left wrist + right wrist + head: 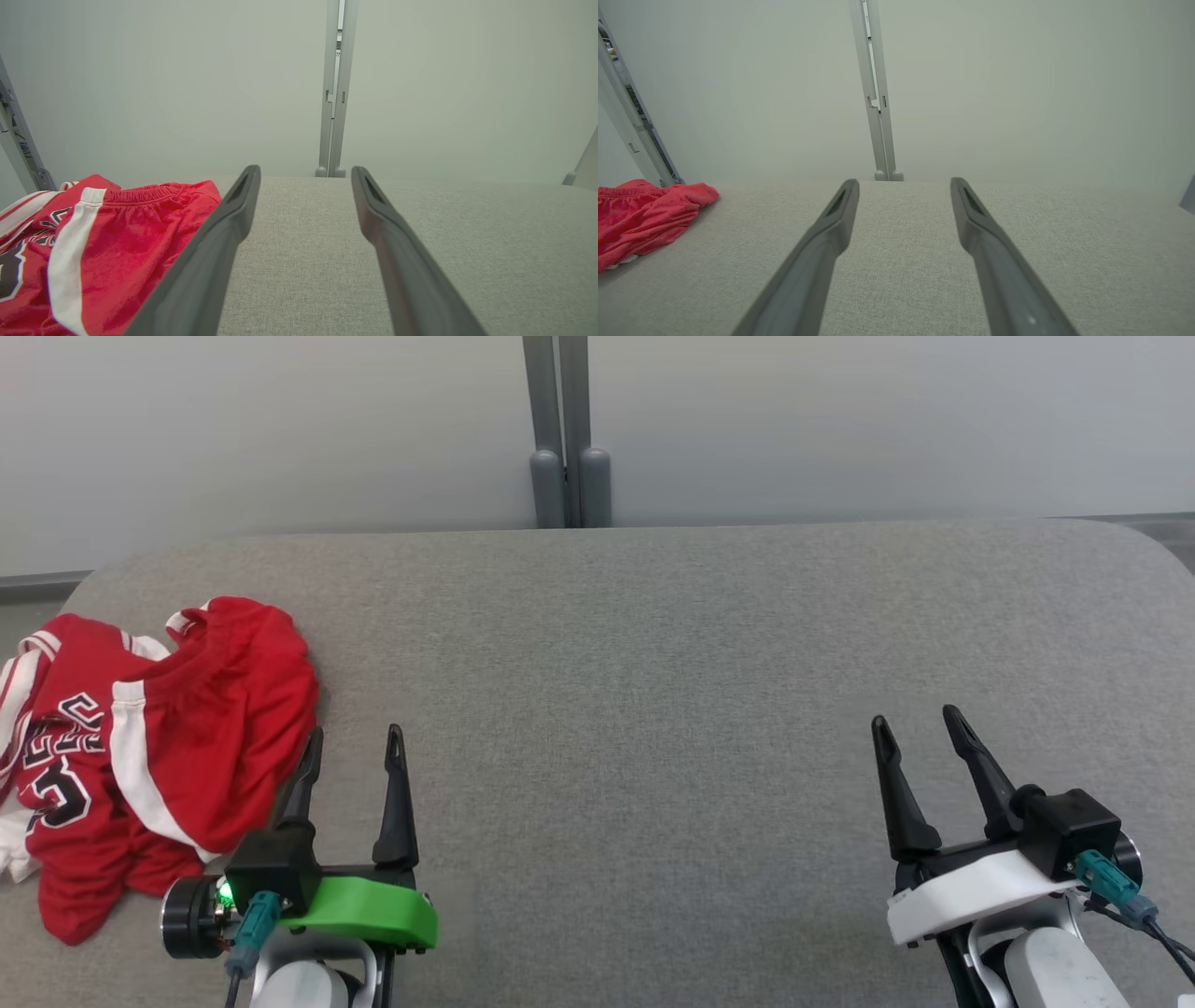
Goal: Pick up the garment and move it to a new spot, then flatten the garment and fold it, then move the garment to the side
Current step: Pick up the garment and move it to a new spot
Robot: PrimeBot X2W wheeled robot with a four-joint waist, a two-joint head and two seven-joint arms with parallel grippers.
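Left gripper (355, 733), green-bracketed, is sitting at the near edge of the grey fabric-covered tabletop (653, 663), fingers spread, nothing between them. Right gripper (915, 715), white-bracketed, is also standing released and empty, well apart from the cloth. The crumpled red garment with white stripes and black lettering (187, 728) is lying at the table's left edge, just beside the left gripper's outer finger; contact unclear. Head view is giving most of the heap with lettering and trim. Left wrist view is giving the gathered elastic hem up close (117, 242). Right wrist view is catching a plain red fold (640, 214) at its far left. Farther back, paired grey metal posts (568, 429) are standing against a pale wall.
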